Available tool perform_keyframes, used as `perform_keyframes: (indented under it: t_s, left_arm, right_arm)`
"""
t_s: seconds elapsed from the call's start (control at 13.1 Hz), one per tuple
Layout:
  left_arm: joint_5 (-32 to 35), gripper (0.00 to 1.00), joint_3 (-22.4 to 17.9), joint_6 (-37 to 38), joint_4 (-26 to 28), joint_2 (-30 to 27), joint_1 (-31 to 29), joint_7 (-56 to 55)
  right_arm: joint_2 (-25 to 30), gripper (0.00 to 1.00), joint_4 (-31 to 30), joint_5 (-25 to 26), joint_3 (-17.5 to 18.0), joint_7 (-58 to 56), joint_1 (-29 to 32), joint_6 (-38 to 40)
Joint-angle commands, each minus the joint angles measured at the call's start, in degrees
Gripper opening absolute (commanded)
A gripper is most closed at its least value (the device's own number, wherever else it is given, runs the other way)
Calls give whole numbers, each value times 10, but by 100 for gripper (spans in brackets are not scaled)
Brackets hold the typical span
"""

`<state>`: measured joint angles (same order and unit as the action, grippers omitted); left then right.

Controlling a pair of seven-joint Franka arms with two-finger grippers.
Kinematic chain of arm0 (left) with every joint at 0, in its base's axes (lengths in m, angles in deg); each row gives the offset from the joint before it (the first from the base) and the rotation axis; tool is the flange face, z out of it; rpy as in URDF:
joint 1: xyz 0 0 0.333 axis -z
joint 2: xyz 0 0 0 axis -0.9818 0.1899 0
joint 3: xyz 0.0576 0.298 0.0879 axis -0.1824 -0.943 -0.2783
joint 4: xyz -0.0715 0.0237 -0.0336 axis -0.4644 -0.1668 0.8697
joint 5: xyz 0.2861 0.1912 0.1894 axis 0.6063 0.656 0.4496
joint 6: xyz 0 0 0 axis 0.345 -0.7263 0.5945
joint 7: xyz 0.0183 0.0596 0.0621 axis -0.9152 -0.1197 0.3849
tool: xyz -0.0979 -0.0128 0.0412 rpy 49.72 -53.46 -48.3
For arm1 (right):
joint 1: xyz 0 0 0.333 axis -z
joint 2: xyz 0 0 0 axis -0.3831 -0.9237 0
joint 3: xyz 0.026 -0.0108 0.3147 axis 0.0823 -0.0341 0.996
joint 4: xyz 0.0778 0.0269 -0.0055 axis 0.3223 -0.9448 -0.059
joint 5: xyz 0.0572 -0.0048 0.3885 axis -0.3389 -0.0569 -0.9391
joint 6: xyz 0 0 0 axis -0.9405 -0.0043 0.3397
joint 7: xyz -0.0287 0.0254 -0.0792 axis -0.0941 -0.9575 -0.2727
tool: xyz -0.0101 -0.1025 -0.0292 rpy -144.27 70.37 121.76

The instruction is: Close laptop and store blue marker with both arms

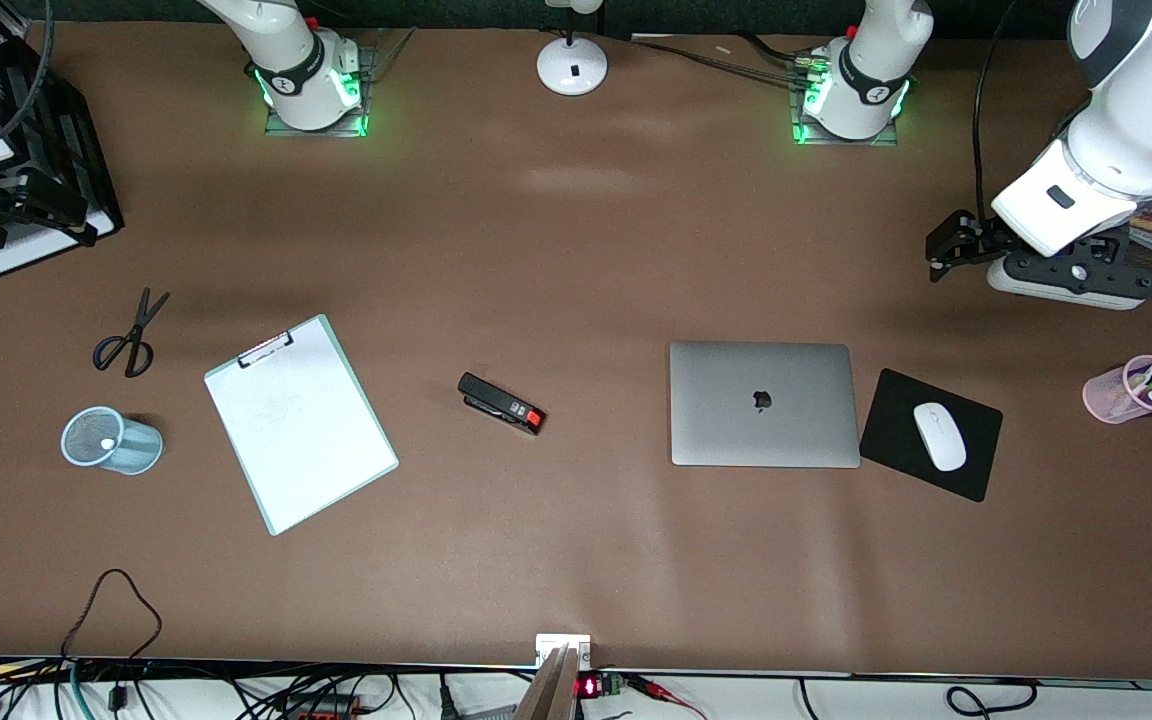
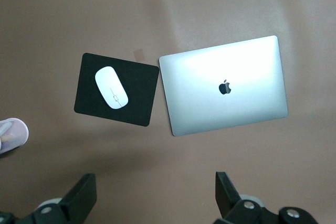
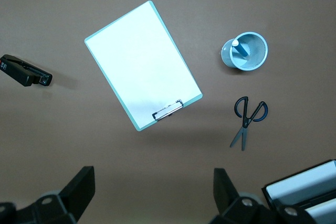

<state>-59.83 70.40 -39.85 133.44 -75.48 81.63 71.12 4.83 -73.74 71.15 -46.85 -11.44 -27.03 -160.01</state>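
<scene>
Blue marker [image 3: 240, 49] in mesh cup [image 3: 255, 56]; laptop [image 1: 764, 404] closed; both grippers apparently wide.

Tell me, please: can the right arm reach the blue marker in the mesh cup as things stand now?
Probably yes. The blue marker stands in the mesh cup with its end showing above the rim, and nothing covers it. The right gripper is open, up over the table near the clipboard.

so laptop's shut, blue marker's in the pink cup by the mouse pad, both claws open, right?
Not quite. The blue marker stands in the blue mesh cup beside the scissors, as the right wrist view shows, not in the pink one. The rest holds: the laptop is shut, and the left claw and right claw are both open.
</scene>
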Motion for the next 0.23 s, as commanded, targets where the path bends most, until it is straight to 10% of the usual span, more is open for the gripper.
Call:
perform_keyframes:
  t_s: [0.0,0.15]
  left_arm:
    - [7,100,4,9,-18,8,-4,9]
    - [7,100,4,9,-19,8,-4,10]
  right_arm:
    - [9,100,-9,7,-2,-1,-1,2]
    - [9,100,-9,7,-2,-1,-1,2]
